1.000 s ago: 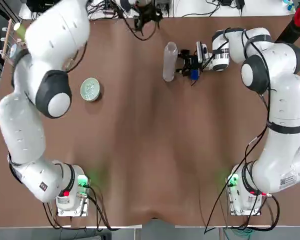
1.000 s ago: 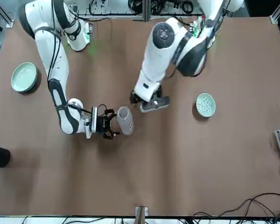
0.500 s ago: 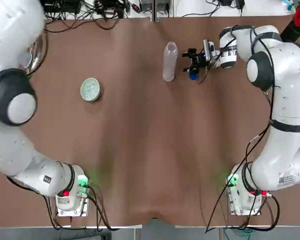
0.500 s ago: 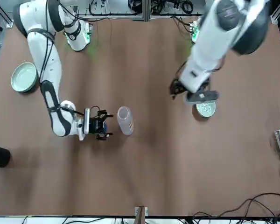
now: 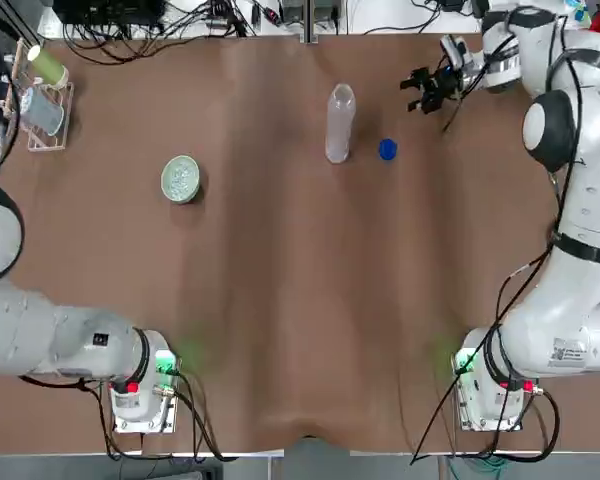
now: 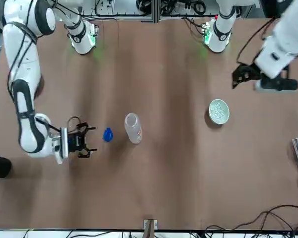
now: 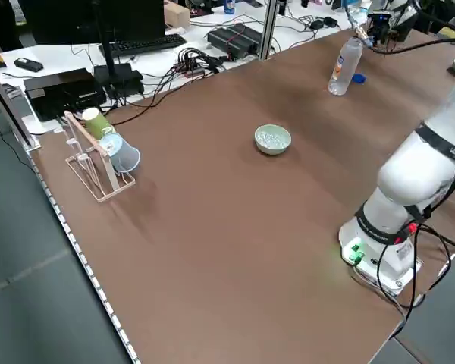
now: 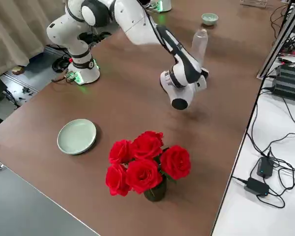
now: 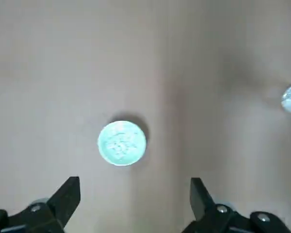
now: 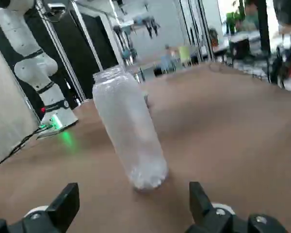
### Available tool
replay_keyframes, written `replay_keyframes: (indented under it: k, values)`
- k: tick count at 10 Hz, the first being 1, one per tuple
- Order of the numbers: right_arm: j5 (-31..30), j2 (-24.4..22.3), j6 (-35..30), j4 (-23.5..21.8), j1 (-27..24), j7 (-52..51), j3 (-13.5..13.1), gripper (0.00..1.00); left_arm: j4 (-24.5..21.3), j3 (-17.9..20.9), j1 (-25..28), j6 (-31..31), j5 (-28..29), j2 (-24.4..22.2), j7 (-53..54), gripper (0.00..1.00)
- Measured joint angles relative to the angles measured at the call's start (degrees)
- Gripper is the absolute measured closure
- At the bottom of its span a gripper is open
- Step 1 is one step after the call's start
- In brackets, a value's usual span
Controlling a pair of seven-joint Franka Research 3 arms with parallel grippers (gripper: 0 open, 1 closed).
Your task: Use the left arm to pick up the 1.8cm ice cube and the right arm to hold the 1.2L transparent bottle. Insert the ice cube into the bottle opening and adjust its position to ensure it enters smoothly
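The bottle [image 5: 340,122] stands upright, uncapped, at the far middle of the table; the right wrist view shows the bottle [image 10: 128,126] straight ahead. My right gripper [image 5: 417,90] is open and empty, drawn back to the bottle's right; seen from the front, this gripper [image 6: 89,140] stands beyond the blue cap [image 6: 108,134]. Several ice cubes [image 6: 219,111] lie in a small green bowl [image 5: 181,179]. My left gripper [image 6: 241,78] hangs open and empty high over the table, off to the side of the bowl [image 9: 121,143].
The blue cap [image 5: 387,149] lies on the table just right of the bottle. A cup rack [image 7: 98,155] stands at the far left edge. Near the right edge are a pale green plate [image 8: 77,136] and red roses [image 8: 147,162].
My right gripper has pulled away from the bottle toward the right, uncovering the blue cap on the table. The left arm has swung from beside the bottle out past the bowl.
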Motion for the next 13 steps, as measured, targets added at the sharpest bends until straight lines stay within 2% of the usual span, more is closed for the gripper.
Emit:
replay_keyframes:
  k: [2, 6, 10, 13]
  values:
    - [-7.78, -4.24, 2.38, 1.02, 0.74, 10.32, -2.55, 0.0, 1.59, 0.11, 1.93, -0.1, 0.0, -0.02, 3.94, 0.0]
    - [-30.21, -17.57, 8.43, 1.87, 2.91, 41.62, -3.25, 0.0, 7.42, -0.57, 0.98, -6.13, 2.39, 1.85, 3.76, 0.0]
    - [-51.72, -26.0, 10.64, 2.77, 4.71, 70.41, -3.34, 0.0, 6.49, -0.27, 2.23, -3.2, 2.11, 3.68, 2.2, 0.0]
    - [-63.41, -30.99, 6.56, 5.73, 6.3, 90.88, -3.35, 0.0, 5.64, -0.24, 2.36, -1.22, 2.11, 3.8, 1.26, 0.0]
